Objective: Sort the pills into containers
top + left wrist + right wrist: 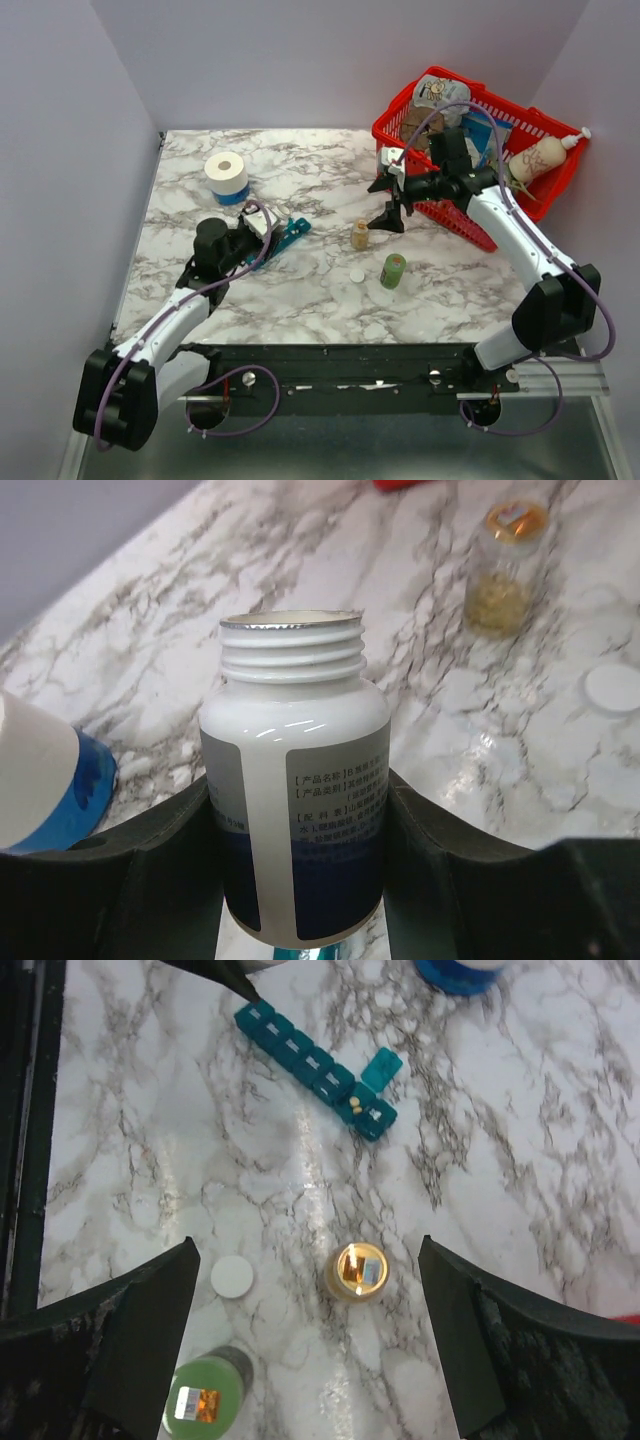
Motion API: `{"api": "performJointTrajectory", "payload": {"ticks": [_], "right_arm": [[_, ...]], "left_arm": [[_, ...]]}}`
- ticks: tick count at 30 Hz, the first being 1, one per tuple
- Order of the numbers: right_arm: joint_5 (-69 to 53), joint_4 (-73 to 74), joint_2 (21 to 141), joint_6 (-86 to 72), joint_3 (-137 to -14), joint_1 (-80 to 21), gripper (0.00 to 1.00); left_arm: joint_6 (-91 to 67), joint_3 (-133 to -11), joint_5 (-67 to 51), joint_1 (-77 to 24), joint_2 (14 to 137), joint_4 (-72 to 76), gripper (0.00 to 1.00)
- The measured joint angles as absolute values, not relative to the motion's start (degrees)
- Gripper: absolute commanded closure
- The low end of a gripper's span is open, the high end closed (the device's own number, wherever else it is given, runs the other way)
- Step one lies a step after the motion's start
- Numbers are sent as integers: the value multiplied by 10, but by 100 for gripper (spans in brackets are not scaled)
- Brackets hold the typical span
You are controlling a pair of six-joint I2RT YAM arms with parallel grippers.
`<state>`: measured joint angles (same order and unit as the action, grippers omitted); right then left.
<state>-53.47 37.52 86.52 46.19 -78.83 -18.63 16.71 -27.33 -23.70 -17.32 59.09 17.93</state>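
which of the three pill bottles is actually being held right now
The white bottle with the grey-and-blue label, gripped by the left hand. The clear amber bottle and the green bottle stand free, untouched.

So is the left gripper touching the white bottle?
Touching. In the left wrist view the white bottle sits clamped in the left gripper, both fingers pressed against its sides.

Marble-patterned table (300, 290), plain lilac walls (300, 60)
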Motion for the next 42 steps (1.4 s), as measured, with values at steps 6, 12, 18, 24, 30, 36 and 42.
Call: {"api": "performJointTrajectory", "payload": {"ticks": [6, 12, 18, 24, 30, 36, 42], "right_arm": [[-617, 510, 985, 621, -931, -205, 0], [-554, 533, 966, 733, -805, -288, 0], [-444, 504, 965, 751, -765, -333, 0], [-329, 442, 993, 745, -747, -378, 4], [-252, 405, 1017, 737, -710, -405, 11], [-209, 381, 1035, 728, -686, -413, 15], [-191, 370, 1036, 726, -668, -413, 22]], "left_arm": [[87, -241, -307, -153, 535, 305, 100], [36, -213, -348, -144, 458, 359, 100], [63, -207, -361, -143, 365, 281, 100], [119, -204, -358, -143, 292, 178, 100], [144, -196, -351, -143, 279, 155, 100], [153, -194, -350, -143, 277, 147, 100], [155, -193, -350, -143, 277, 144, 100]]}}
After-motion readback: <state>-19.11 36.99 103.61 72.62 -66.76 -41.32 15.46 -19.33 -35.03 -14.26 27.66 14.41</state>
